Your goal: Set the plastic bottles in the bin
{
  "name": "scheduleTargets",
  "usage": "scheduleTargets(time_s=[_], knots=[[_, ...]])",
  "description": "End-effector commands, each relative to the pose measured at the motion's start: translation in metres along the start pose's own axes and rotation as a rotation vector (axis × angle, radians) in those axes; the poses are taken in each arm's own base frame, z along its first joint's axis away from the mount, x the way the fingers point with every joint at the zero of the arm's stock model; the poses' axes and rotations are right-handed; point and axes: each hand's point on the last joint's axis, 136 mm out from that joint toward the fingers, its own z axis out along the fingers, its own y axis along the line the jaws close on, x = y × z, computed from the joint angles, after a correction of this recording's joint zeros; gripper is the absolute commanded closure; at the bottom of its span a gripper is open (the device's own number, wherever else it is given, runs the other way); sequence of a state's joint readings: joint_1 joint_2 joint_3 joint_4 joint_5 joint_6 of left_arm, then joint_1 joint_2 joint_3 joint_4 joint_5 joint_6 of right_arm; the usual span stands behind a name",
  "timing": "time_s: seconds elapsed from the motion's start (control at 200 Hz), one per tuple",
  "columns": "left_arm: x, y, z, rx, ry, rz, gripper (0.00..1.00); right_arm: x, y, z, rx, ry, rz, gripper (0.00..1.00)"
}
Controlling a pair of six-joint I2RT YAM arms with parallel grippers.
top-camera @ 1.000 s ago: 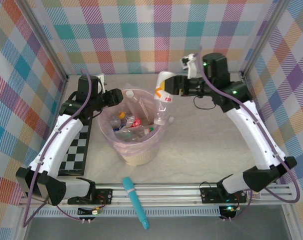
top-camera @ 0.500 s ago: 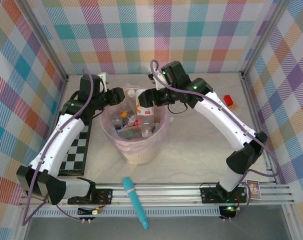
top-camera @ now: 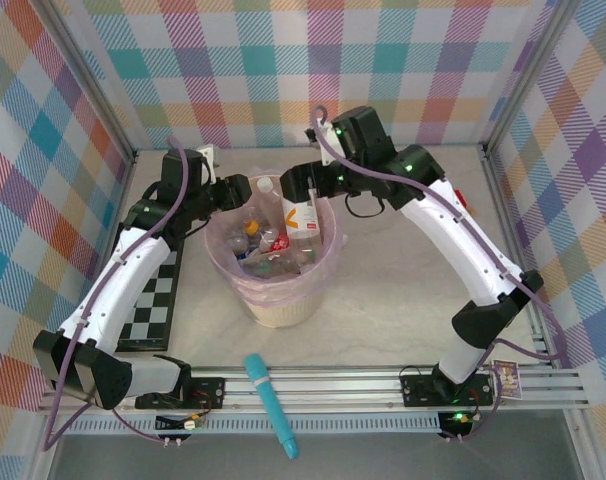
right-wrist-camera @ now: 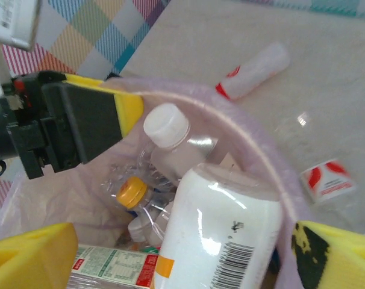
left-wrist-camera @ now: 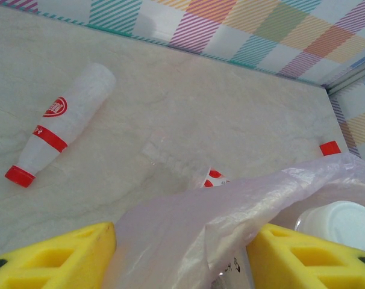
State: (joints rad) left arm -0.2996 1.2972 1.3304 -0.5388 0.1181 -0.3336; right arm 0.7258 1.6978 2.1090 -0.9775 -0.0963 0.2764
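Your right claw [top-camera: 298,190] sits at the top edge of the bin [top-camera: 278,305], which stands in the middle of the overhead picture. The claw is released. In its wrist view [right-wrist-camera: 182,247] the yellow fingers [right-wrist-camera: 32,256] stand wide at the bottom corners. A white bottle [right-wrist-camera: 218,235] with an orange mark and a barcode is between them, and there is a clear gap on its left side. From above, that bottle [top-camera: 301,215] stands upright inside the bin, just under the claw.

Your left claw [top-camera: 235,190] is at the bin's upper-left rim, also released. Its wrist view [left-wrist-camera: 182,259] shows the two yellow fingers [left-wrist-camera: 50,259] spread apart, with the edge of the pink bag [left-wrist-camera: 230,217] bunched between them.

Other bottles [right-wrist-camera: 167,129] already lie in the bin: one clear with a white cap, and one with a yellow cap [right-wrist-camera: 133,192] below it.

One loose bottle [left-wrist-camera: 59,123] with a red cap and red bands lies on its side on the table [left-wrist-camera: 230,102], in the upper left of the left wrist view. The same bottle [right-wrist-camera: 255,71] is in the upper right of the right wrist view, just outside the bag's rim.

A small red block [left-wrist-camera: 330,148] rests at the right edge of the left wrist view. A teal stick [top-camera: 271,405] lies at the bottom centre of the overhead view, and a checkered board [top-camera: 148,300] lies to the left of the bin.
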Motion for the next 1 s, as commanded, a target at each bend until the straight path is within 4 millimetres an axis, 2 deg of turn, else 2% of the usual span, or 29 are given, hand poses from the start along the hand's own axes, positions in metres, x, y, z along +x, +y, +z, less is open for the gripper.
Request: scheduleTargets(time_s=[0.0, 0.085, 0.185, 0.325, 0.455, 0.56, 0.67, 0.75, 0.855, 0.995], knots=[[0.005, 0.003, 0.006, -0.015, 0.022, -0.008, 0.42, -0.007, -0.002, -0.001, 0.027, 0.003, -0.054, 0.17], [0.006, 0.004, 0.005, -0.020, 0.024, -0.004, 0.42, -0.004, 0.010, 0.010, -0.015, 0.025, -0.070, 0.27], [0.006, 0.005, 0.004, -0.023, 0.023, -0.003, 0.42, 0.009, 0.017, 0.024, -0.038, 0.078, -0.069, 0.34], [0.005, 0.003, 0.005, -0.014, 0.019, -0.008, 0.42, 0.033, 0.009, 0.047, -0.025, 0.158, -0.030, 0.42], [0.005, 0.003, 0.006, -0.013, 0.018, -0.009, 0.43, 0.041, 0.005, 0.053, -0.019, 0.178, -0.011, 0.45], [0.004, 0.002, 0.005, -0.010, 0.018, -0.007, 0.43, 0.022, 0.014, 0.037, -0.034, 0.126, -0.039, 0.45], [0.002, 0.000, 0.002, -0.002, 0.012, -0.007, 0.43, -0.008, 0.027, 0.007, -0.056, 0.030, -0.083, 0.42], [0.003, 0.001, 0.001, -0.009, 0.015, -0.007, 0.43, -0.026, 0.024, -0.017, -0.034, -0.045, -0.097, 0.40], [0.005, 0.006, -0.001, -0.028, 0.019, -0.004, 0.43, -0.034, -0.002, -0.038, 0.027, -0.098, -0.069, 0.37], [0.004, 0.009, -0.005, -0.033, 0.017, -0.013, 0.44, -0.024, -0.061, -0.052, 0.101, -0.105, 0.008, 0.34]])
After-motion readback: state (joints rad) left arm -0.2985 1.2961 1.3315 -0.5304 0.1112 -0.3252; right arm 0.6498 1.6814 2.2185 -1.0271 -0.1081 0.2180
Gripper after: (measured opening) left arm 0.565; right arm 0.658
